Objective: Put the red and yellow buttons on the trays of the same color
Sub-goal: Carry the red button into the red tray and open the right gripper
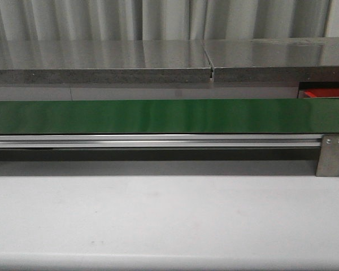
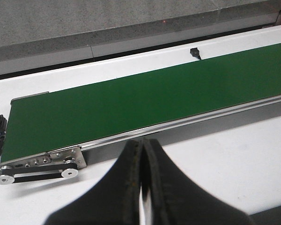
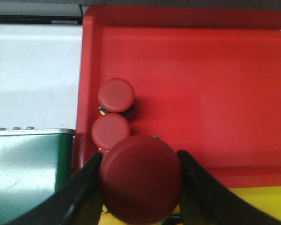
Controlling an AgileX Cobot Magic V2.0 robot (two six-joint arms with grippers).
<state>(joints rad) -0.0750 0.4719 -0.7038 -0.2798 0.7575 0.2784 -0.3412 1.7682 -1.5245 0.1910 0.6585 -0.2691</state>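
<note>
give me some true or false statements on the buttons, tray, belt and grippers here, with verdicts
1. The right gripper holds a red button between its fingers. True.
2. The red tray already has two red buttons in it. True.
3. The green conveyor belt carries a yellow button in the front view. False: no button shows on the belt there.
4. The left gripper is wide open over the belt. False: its fingers are pressed together with nothing between them, over the white table beside the belt.
5. The held button is yellow. False: it is red.
</note>
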